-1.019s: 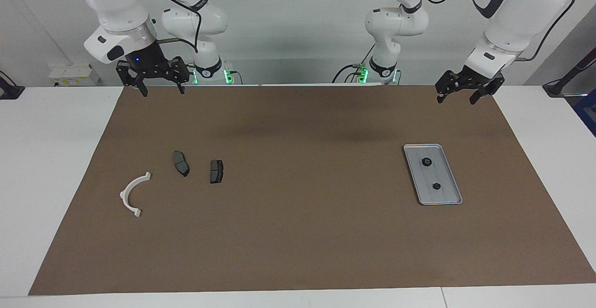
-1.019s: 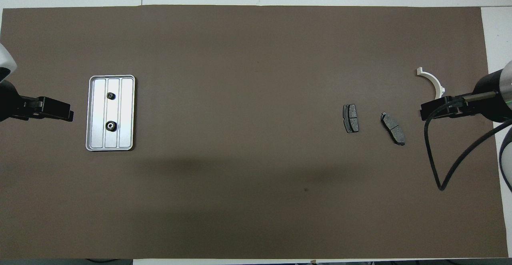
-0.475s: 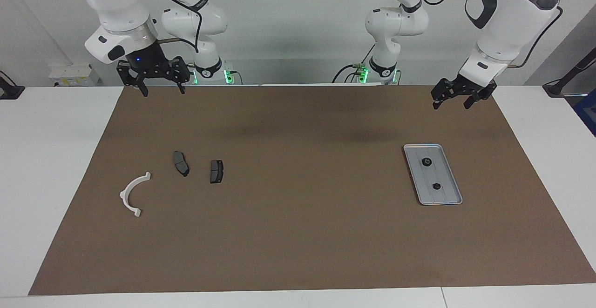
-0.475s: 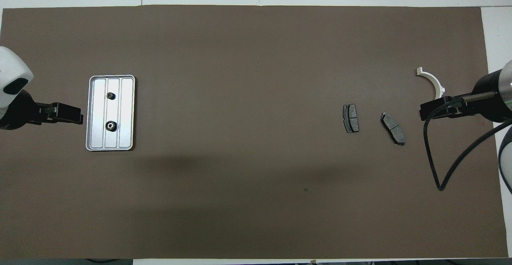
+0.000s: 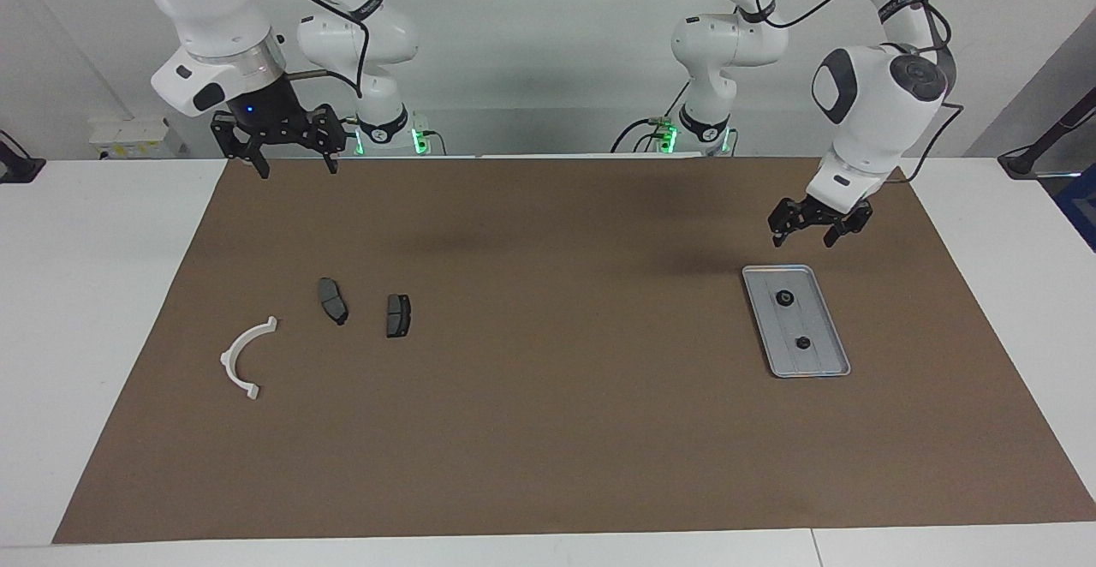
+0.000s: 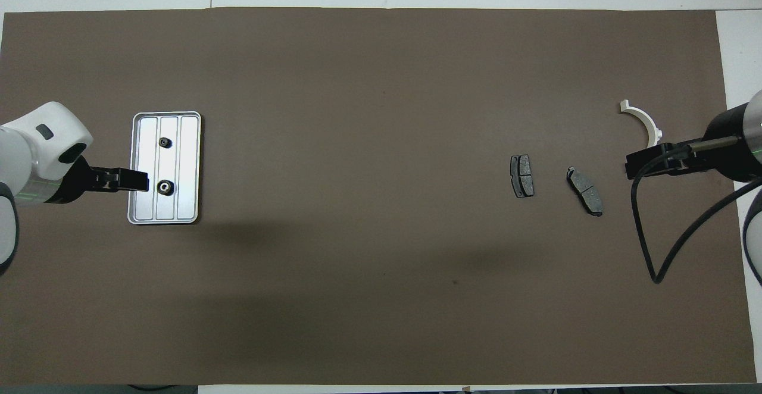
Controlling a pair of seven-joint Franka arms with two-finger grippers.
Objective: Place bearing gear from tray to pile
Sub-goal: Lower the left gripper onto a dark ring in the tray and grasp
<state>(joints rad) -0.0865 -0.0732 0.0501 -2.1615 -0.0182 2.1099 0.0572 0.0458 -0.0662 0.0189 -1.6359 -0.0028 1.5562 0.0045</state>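
Note:
The silver tray point(image 5: 792, 320) point(image 6: 187, 162) lies toward the left arm's end of the table. Two small black bearing gears sit in it, one point(image 5: 783, 298) point(image 6: 164, 187) nearer to the robots than the other point(image 5: 802, 343) point(image 6: 165, 141). My left gripper point(image 5: 802, 241) point(image 6: 141, 181) hangs open and empty in the air over the tray's outer long edge, above the nearer gear's end. The pile lies toward the right arm's end: a white half-ring bracket point(image 5: 244, 357) point(image 6: 643, 123) and two dark pads point(image 5: 333, 300) point(image 5: 397, 315). My right gripper point(image 5: 299, 170) point(image 6: 630, 166) waits open, raised over the mat near the pile.
A brown mat point(image 5: 548, 396) covers most of the white table. A black cable point(image 6: 646, 233) loops down from the right arm over the mat near the pile.
The left arm has come down over the tray's outer long edge. The right arm, the gears and the pile have not moved.

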